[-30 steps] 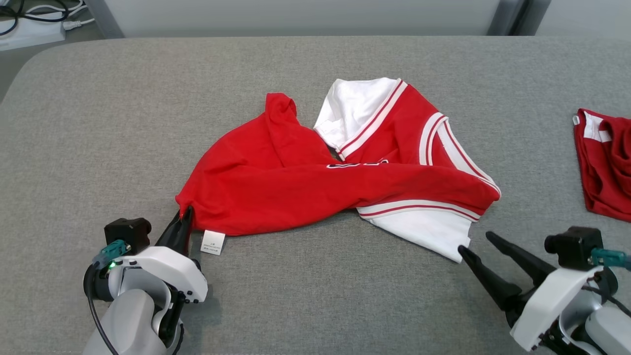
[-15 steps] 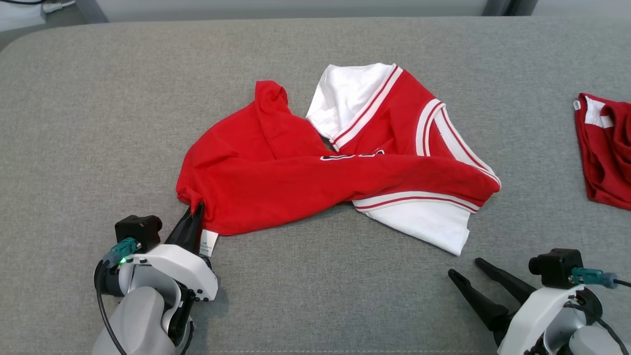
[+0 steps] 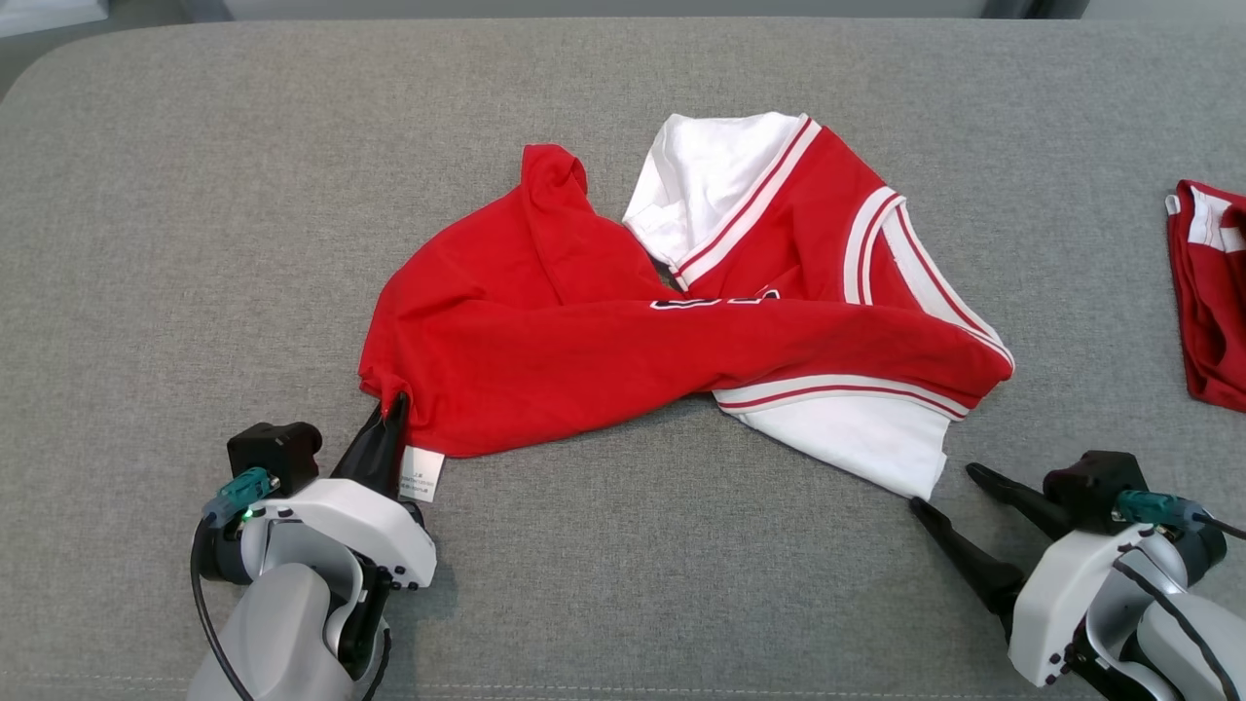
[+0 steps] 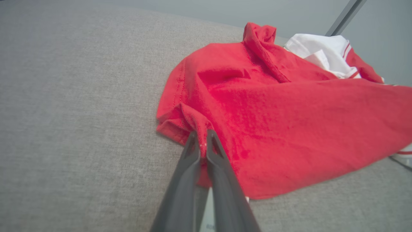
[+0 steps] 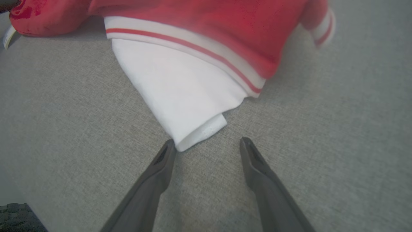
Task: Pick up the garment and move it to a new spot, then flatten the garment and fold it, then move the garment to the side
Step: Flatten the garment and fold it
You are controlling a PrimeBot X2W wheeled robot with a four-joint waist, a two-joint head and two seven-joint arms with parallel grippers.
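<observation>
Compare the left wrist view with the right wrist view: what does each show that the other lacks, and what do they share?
Left wrist view, against the right: the left gripper shut on a bunched red corner of the garment, and a twisted red peak further off.
Right wrist view, against the left: the right gripper open, with the white folded corner lying by its tips, ungripped.
Shared: the garment's red body and the grey padded surface.
</observation>
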